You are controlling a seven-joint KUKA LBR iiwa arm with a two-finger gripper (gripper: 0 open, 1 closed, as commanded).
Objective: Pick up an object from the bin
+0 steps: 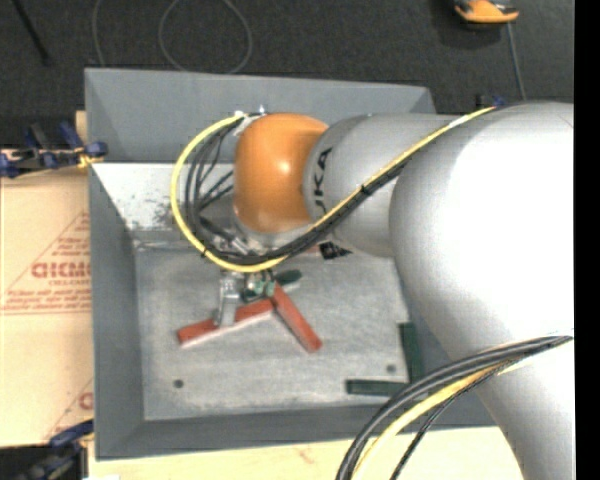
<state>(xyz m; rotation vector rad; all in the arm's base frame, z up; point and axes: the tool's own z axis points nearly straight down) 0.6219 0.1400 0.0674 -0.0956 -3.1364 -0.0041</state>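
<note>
**Arm In From Three O'Clock, Wrist Turned Down**

The silver arm (480,218) stretches across from the three o'clock side of the view. It is bulkiest toward four o'clock and narrows as it runs toward nine o'clock. At its end sits the orange cover (270,173), at about eleven o'clock of the view's centre. A yellow cable (177,203) and a bundle of black cables (205,178) loop out from the cover toward nine o'clock and curl back beneath it. The gripper (230,303) hangs at six o'clock of the cover, pointing downward. Further dark cables (430,393) arc across the five o'clock corner.
</note>
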